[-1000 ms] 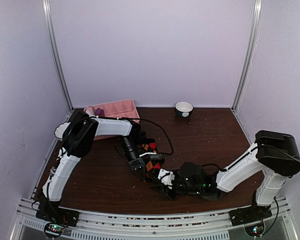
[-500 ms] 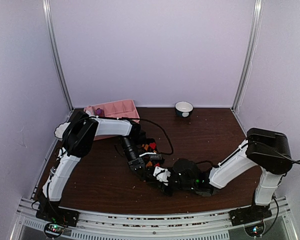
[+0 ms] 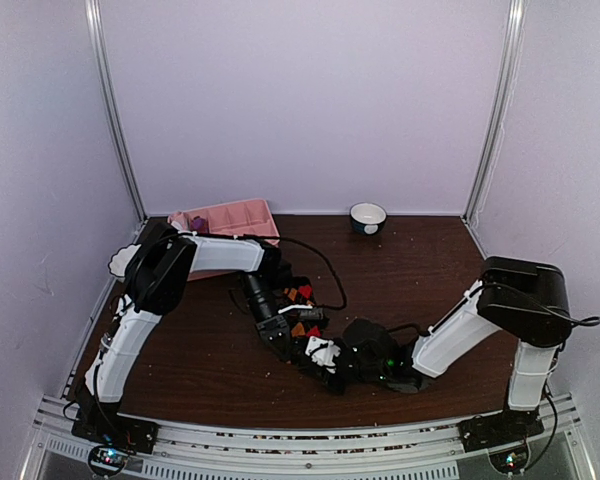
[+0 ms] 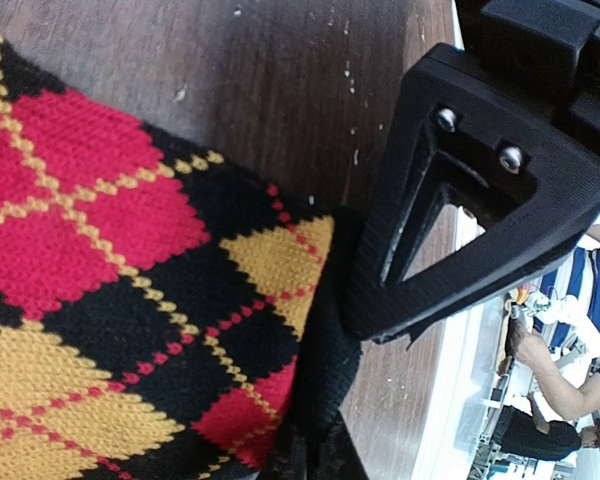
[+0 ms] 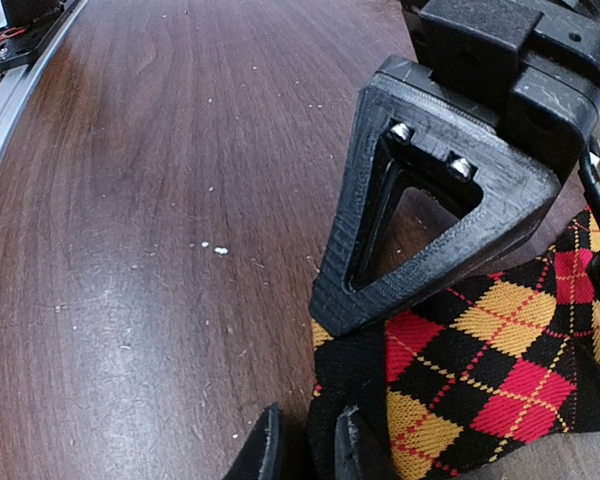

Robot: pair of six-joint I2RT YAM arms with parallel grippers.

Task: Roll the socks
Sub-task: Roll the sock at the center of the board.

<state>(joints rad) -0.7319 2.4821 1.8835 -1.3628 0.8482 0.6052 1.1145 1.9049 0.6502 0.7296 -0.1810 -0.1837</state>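
Because both grippers work the same small patch of cloth, the main hazard is finger striking finger. At far left the pink tray stands against the back wall, well apart from the work. The left gripper is clamped tight on the argyle sock, which lies flat on the table near its middle; only the sock's black edge sits under the finger, so a pull could strip it free. The left arm's cable loops just behind and may snag. The right gripper stands narrow about the sock's near edge; whether it has bitten cannot be told. The front rail lies near, limiting travel forward. Bare wood opens rightward, with 1 bowl far back.
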